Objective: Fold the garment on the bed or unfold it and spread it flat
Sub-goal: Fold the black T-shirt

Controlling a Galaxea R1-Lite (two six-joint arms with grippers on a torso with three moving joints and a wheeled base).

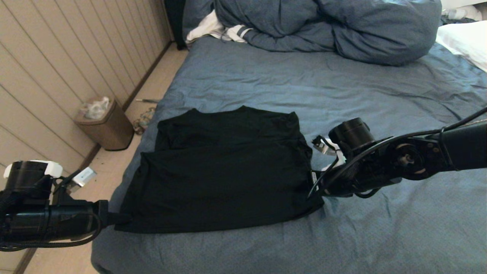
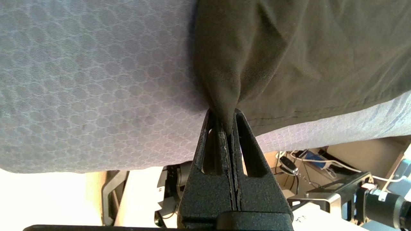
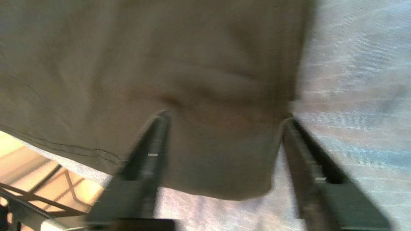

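Note:
The garment [image 1: 224, 171], a black T-shirt with its plain side up, lies folded on the bed [image 1: 342, 95] near the front left; no print shows. My left gripper [image 1: 127, 219] is at the shirt's near left corner, by the bed's edge. In the left wrist view this gripper [image 2: 223, 120] is shut on a pinched peak of the garment [image 2: 305, 57] above the sheet [image 2: 80, 96]. My right gripper [image 1: 314, 186] sits at the near right corner. In the right wrist view it [image 3: 224, 117] stands open, its fingers straddling the garment's corner [image 3: 128, 64] on the sheet [image 3: 353, 80].
A bunched blue duvet [image 1: 335, 26] fills the bed's far end, with a white striped cloth [image 1: 224, 30] at its left and a white pillow [image 1: 464, 40] at far right. A brown bin [image 1: 104, 123] stands on the floor by the panelled wall, left of the bed.

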